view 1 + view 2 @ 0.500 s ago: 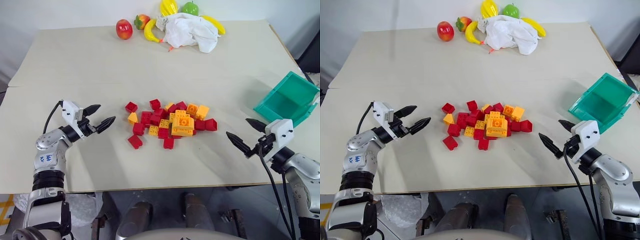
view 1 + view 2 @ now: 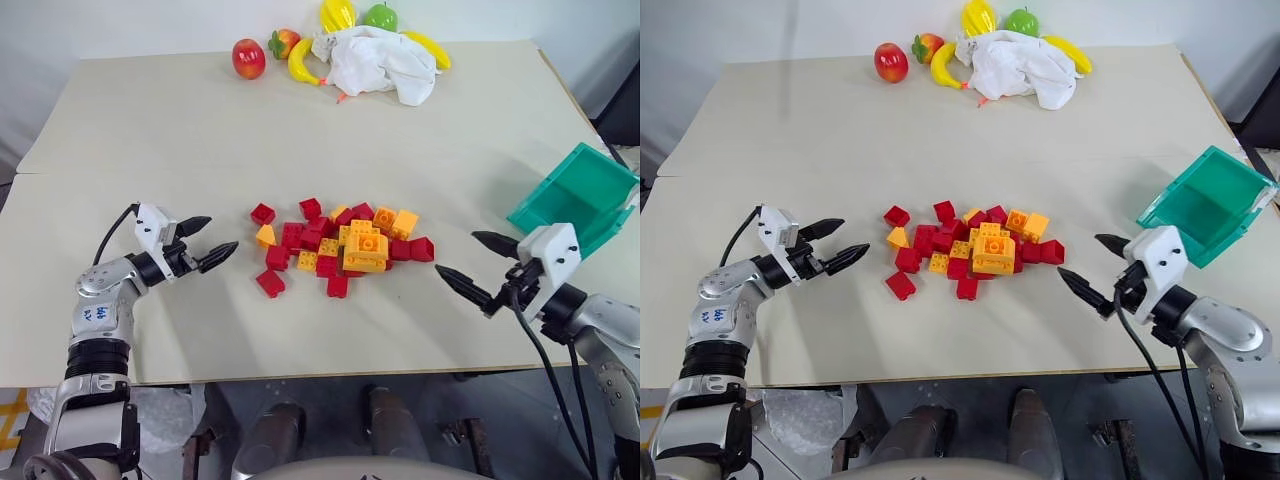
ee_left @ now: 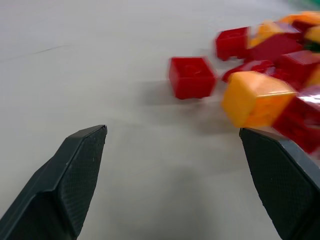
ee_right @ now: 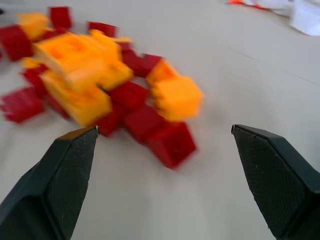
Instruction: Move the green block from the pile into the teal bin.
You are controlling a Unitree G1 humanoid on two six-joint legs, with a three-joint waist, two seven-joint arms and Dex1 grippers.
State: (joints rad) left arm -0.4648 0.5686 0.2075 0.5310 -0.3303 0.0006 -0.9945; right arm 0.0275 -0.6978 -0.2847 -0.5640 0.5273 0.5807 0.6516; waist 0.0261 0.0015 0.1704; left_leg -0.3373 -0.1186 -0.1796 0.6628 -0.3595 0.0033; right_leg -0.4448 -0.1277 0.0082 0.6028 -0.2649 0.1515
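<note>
L gripper (image 2: pixel 223 232) sits just left of the pile (image 2: pixel 345 245), jaws released, nothing btwn them, tips aimed at the pile. Pile = small red & orange-yellow studded bricks, loosely heaped mid-bench (image 2: pixel 300 140); green block can't be made out among them. R gripper (image 2: pixel 456 252) is just right of the pile, jaws spread wide, empty. Teal bin (image 2: pixel 545 205), slanted walls, tipped, is farther right of the pile at the bench's right edge. Bare bench all round the pile; fruit & white cloth (image 2: pixel 375 60) lie well beyond it at the far edge.
</note>
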